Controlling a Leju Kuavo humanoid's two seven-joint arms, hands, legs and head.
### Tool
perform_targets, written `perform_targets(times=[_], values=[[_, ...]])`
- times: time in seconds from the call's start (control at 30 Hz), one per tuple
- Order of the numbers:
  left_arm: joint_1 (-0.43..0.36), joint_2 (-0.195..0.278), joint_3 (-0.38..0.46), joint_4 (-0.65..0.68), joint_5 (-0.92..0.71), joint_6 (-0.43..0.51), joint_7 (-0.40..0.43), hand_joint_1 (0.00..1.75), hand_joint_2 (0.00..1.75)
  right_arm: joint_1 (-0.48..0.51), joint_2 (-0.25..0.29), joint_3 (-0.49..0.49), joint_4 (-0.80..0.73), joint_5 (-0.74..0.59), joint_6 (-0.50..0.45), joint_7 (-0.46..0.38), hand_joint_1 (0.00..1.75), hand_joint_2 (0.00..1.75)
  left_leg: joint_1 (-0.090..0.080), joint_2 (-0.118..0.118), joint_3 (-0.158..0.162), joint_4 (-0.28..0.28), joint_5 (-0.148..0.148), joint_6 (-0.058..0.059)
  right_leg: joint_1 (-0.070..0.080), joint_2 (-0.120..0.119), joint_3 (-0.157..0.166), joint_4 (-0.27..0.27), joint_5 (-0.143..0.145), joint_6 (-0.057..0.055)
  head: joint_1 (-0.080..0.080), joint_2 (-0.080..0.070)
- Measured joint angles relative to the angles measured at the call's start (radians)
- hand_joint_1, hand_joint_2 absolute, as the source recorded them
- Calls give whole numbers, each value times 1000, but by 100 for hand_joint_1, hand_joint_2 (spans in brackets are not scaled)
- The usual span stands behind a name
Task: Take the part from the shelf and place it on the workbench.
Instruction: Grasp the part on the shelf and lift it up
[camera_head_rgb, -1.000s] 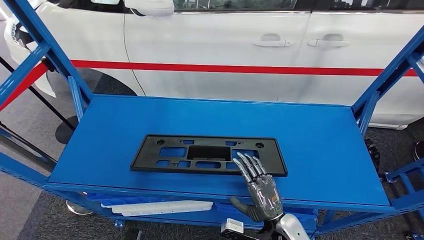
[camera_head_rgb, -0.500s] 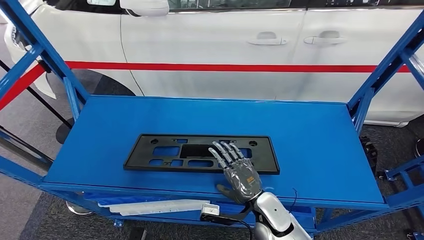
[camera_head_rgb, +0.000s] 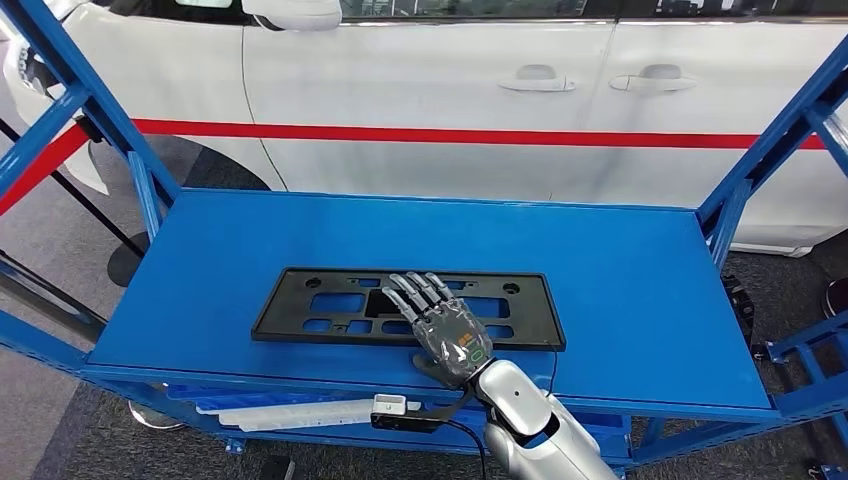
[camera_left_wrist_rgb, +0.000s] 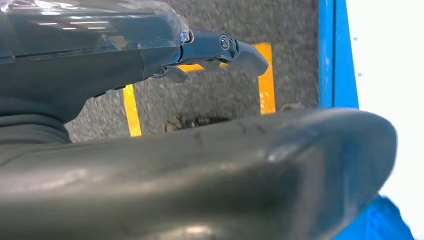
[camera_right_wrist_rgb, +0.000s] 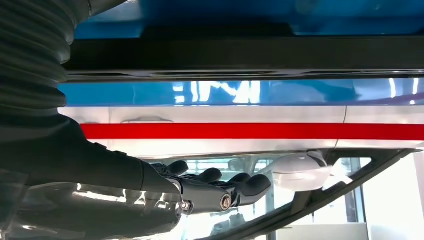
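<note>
Reaching over the front edge of the blue shelf (camera_head_rgb: 640, 290), the right hand (camera_head_rgb: 445, 330) now lies above the middle of the black licence-plate bracket (camera_head_rgb: 300, 315); over the last second it has travelled from the bracket's right end toward its centre and farther in across the part. This indicates the approach phase is nearly complete and the grasp is not yet made. The bracket lies flat on the shelf, toward the front edge and left of centre, with its long side parallel to that edge.

The right hand is wide: fingers extended and spread, palm down, thumb out to the side near the bracket's near rim. It holds nothing; whether the fingertips touch the bracket cannot be told. In the right wrist view the fingers (camera_right_wrist_rgb: 220, 187) extend straight, with nothing between them.

The left hand (camera_left_wrist_rgb: 220, 47) hangs over grey floor, holding nothing; how far open it is cannot be told.
</note>
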Motion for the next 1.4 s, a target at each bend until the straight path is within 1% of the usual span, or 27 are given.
perform_targets(times=[0.03, 0.1, 0.13, 0.17, 0.2, 0.23, 0.3, 0.37, 0.47, 0.53, 0.57, 0.63, 0.67, 0.7, 0.73, 0.8, 0.87, 0.97, 1.03, 1.07, 1.13, 1.17, 1.2, 1.23, 1.27, 1.33, 1.4], values=[[-1, 0, 0, 0, 0, 0, 0, 0, 0, -5, 1, 1, 3, 3, 3, 2, 0, 175, 3, 1, 2, -6, 4, 6, 0, 0, -11, 25, -18, 5, 0, 0], [-2, -1, -1, 0, 0, 1, 2, 0, 0, -15, 3, 3, 17, 16, 19, 15, 7, 175, 3, 2, 4, -11, 7, 12, -2, 0, -63, 136, -77, 12, 0, 0], [-2, -1, -2, 0, 0, 3, 4, 0, 0, -21, 5, 6, 30, 28, 29, 26, 48, 175, 3, 2, 3, -11, 7, 13, -3, 0, -96, 202, -104, 15, 0, 0], [-1, -2, -2, 0, 1, 5, 5, 0, 0, -28, 9, 9, 48, 42, 40, 39, 89, 175, 3, 2, 3, -10, 7, 13, -5, 0, -121, 251, -117, 17, 0, 0], [-1, -2, -2, 0, 1, 8, 6, 0, 0, -38, 14, 14, 69, 58, 51, 53, 130, 175, 3, 2, 3, -9, 7, 13, -7, 0, -131, 266, -110, 19, 0, 0], [0, -3, -2, 0, 2, 10, 6, 0, 0, -52, 23, 19, 96, 73, 62, 68, 166, 175, 3, 1, 3, -8, 6, 12, -9, -1, -121, 243, -85, 20, 0, 0], [0, -5, -2, 0, 3, 14, 6, 0, 0, -92, 48, 30, 158, 98, 84, 97, 172, 175, 3, 1, 1, -1, 2, 6, -12, -1, -64, 118, -17, 17, 0, 0], [-1, -7, -2, 0, 3, 17, 7, 0, 0, -136, 78, 40, 229, 112, 97, 120, 175, 175, -1, 0, -5, 10, -4, -4, -10, -1, -22, 21, 14, 9, 0, 0], [0, -9, -3, 0, 4, 18, 11, 0, 0, -186, 118, 46, 332, 116, 101, 148, 175, 175, -2, 0, -12, 14, -6, -21, -7, -1, -18, 2, 14, -9, 0, 0], [1, -10, -3, 0, 4, 20, 17, 0, 0, -216, 140, 47, 395, 116, 102, 164, 175, 175, 2, 1, -23, 40, -26, -31, -9, -2, -16, -3, 19, -21, 0, 0], [0, -10, -3, 0, 4, 21, 21, 0, 0, -231, 150, 47, 424, 114, 104, 171, 175, 175, 3, 1, -42, 82, -51, -35, -10, -3, -15, -5, 20, -26, 0, 0], [0, -10, -3, 0, 5, 24, 32, 0, 0, -254, 162, 47, 475, 111, 108, 184, 175, 175, 5, 1, -100, 211, -111, -43, -9, -4, -15, -5, 20, -32, 0, 0], [0, -10, -3, 0, 6, 26, 37, 0, 0, -264, 167, 47, 497, 108, 110, 188, 175, 175, 5, 1, -127, 268, -130, -45, -8, -5, -15, -5, 20, -32, 0, 0], [0, -10, -3, 0, 6, 28, 41, 0, 0, -274, 170, 46, 517, 106, 110, 192, 175, 175, 6, 1, -139, 294, -130, -47, -8, -5, -14, -4, 19, -32, 0, 0], [0, -10, -3, 0, 7, 30, 45, 0, 0, -285, 174, 45, 535, 103, 109, 194, 175, 175, 6, 1, -133, 279, -111, -46, -8, -4, -13, -4, 19, -32, 0, 0], [-2, -10, -3, 0, 8, 34, 49, 0, 0, -308, 180, 41, 568, 96, 105, 197, 175, 175, 6, 1, -73, 153, -43, -42, -8, -4, -9, -4, 18, -30, 0, 0], [-5, -10, -3, 0, 12, 38, 53, 0, 0, -328, 183, 33, 596, 82, 91, 194, 175, 175, 3, 1, -18, 40, -5, -33, -5, -3, -7, -3, 17, -21, 0, 0], [-6, -10, -2, 0, 29, 48, 56, 0, 0, -347, 184, 8, 624, 32, 55, 158, 175, 175, -1, -1, -7, 13, -2, -14, -2, -2, -9, -5, 20, -4, 0, 0], [-5, -11, -1, 0, 41, 56, 53, 0, 0, -354, 183, -24, 627, -54, 13, 89, 175, 175, 3, 2, -6, 6, 4, -1, -3, -2, -18, 15, 4, 7, 0, 0], [-5, -12, 0, 0, 45, 59, 50, 0, 0, -357, 182, -47, 620, -104, -8, 49, 175, 175, 5, 4, -6, 3, 7, 5, -3, -2, -34, 50, -20, 12, 0, 0], [-6, -13, 2, 0, 52, 62, 44, 0, 0, -362, 180, -98, 598, -176, -28, -5, 175, 175, 4, 8, -7, 2, 8, 11, -4, -2, -92, 175, -84, 18, 0, 0], [-5, -13, 2, 0, 56, 63, 43, 0, 0, -364, 179, -117, 587, -192, -27, -12, 175, 175, 4, 10, -7, 2, 8, 12, -4, -2, -121, 238, -106, 20, 0, 0], [-5, -13, 3, 0, 59, 63, 42, 0, 0, -364, 177, -131, 576, -199, -24, -14, 175, 175, 4, 10, -7, 2, 8, 13, -4, -2, -139, 273, -111, 20, 0, 0], [-4, -13, 3, 0, 60, 63, 41, 0, 0, -363, 174, -140, 567, -202, -21, -12, 175, 175, 3, 9, -6, 3, 8, 13, -4, -2, -137, 269, -97, 19, 0, 0], [-4, -13, 3, 0, 60, 63, 41, 0, 0, -361, 172, -146, 557, -202, -18, -11, 175, 175, 3, 7, -6, 3, 7, 12, -4, -2, -117, 226, -67, 16, 0, 0], [-4, -15, 3, 0, 61, 64, 41, 0, 0, -359, 171, -155, 539, -211, -20, -16, 175, 175, 1, 6, -6, 7, 5, 8, -2, -2, -51, 88, -3, 7, 0, 0], [-5, -16, 5, 0, 63, 70, 40, 0, 0, -352, 169, -170, 510, -280, -37, -64, 175, 175, -2, 6, -10, 12, 1, 0, 3, -1, -15, 6, 21, -3, 0, 0]])
